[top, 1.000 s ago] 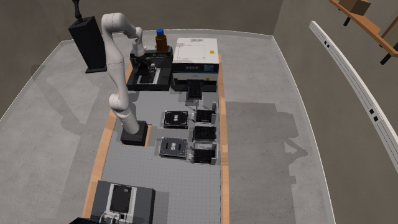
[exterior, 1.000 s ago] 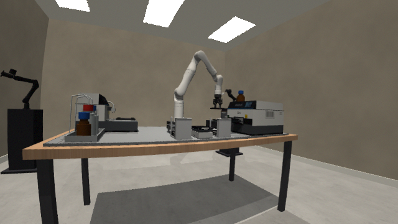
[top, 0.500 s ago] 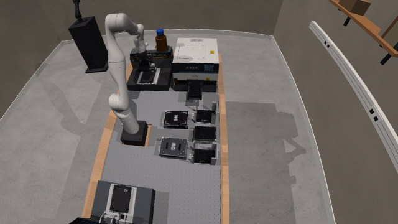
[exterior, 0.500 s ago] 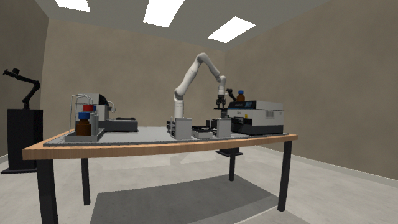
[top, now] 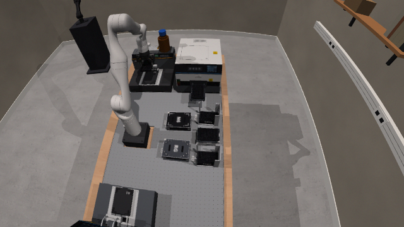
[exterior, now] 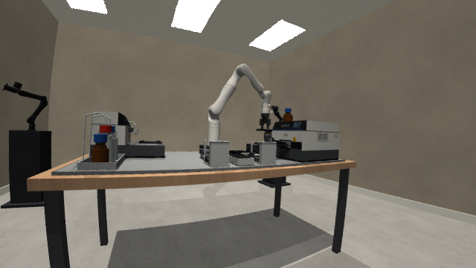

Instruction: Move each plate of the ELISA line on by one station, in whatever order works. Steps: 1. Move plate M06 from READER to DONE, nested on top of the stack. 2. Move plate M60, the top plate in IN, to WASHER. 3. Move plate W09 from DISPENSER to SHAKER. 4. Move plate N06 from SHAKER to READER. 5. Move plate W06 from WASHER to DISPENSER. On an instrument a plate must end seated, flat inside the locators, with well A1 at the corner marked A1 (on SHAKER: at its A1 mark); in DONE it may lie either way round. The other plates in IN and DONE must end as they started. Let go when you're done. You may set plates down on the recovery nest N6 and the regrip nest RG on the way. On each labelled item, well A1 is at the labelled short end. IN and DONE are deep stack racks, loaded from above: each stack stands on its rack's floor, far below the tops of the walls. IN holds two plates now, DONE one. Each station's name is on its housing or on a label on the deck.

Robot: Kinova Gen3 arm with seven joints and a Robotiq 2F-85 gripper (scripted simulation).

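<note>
My gripper [top: 146, 65] [exterior: 264, 127] hangs just above the DISPENSER [top: 164, 83] at the back left of the deck. It is shut wide on a dark plate [exterior: 259, 129] and holds it flat; I take it for W06, though its label is too small to read. The DISPENSER's nest [top: 149, 77] below looks bare. The WASHER nest [top: 123, 202] at the front also looks smooth and bare. One plate [top: 197, 91] lies on the white READER's [top: 196, 52] [exterior: 316, 138] tray. Another plate [top: 207, 135] sits between the two stack racks [top: 218, 117] [top: 218, 160], each showing a plate inside.
The nests N6 [top: 178, 120] and RG [top: 175, 149] stand bare in mid-deck. A brown bottle [top: 163, 41] [exterior: 287, 115] stands behind the DISPENSER. A tray of bottles [exterior: 100, 152] is by the WASHER [exterior: 146, 149]. A black pedestal [top: 89, 44] [exterior: 27, 164] stands off the table.
</note>
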